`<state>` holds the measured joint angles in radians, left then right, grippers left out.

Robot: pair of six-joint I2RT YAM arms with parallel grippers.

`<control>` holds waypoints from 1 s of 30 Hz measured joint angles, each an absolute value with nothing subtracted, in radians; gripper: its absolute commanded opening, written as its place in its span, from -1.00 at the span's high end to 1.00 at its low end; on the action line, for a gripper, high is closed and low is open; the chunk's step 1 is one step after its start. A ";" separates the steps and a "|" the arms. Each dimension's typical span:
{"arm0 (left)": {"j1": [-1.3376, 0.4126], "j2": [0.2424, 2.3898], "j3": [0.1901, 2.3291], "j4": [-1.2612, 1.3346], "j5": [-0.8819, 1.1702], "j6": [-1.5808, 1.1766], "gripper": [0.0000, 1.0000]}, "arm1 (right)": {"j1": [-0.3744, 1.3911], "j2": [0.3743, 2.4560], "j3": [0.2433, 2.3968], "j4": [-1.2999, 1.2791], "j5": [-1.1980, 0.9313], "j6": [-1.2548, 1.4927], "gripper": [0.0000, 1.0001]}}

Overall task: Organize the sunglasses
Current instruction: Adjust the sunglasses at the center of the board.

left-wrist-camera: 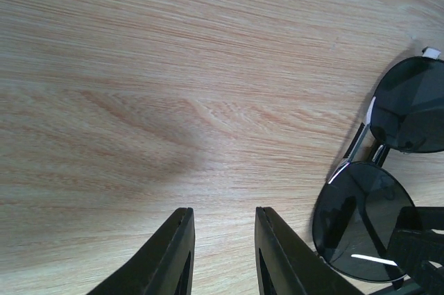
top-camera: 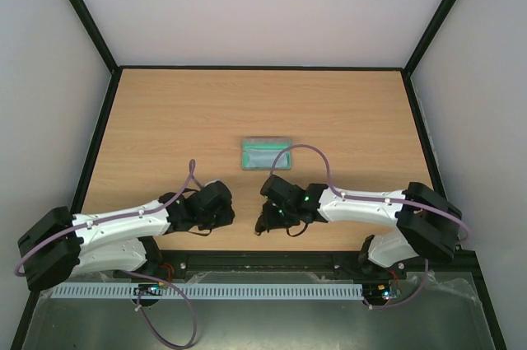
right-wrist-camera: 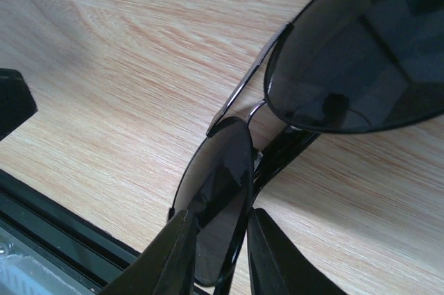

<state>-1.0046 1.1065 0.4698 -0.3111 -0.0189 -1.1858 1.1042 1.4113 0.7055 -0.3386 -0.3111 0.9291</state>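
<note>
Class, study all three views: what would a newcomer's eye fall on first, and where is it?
The sunglasses, lying on the wooden table near its front edge, fill the right wrist view, where the right gripper straddles one dark lens. From above, the left arm and right arm angle inward toward each other, with a pale green case lying at mid-table beyond them.

The table is smooth, matt wood grain. The sunglasses have 2 glossy dark lenses and a thin metal frame. The left gripper looks matt black plastic.
</note>
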 measured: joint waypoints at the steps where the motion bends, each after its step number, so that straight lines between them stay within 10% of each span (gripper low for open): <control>1: -1.002 1.105 0.470 -0.313 -0.019 -1.185 0.47 | 1.106 1.416 0.711 -0.339 -0.310 0.929 0.62; 30: -0.981 1.076 0.445 -0.311 -0.015 -1.166 0.47 | 1.122 1.464 0.963 -0.787 -0.039 0.817 0.89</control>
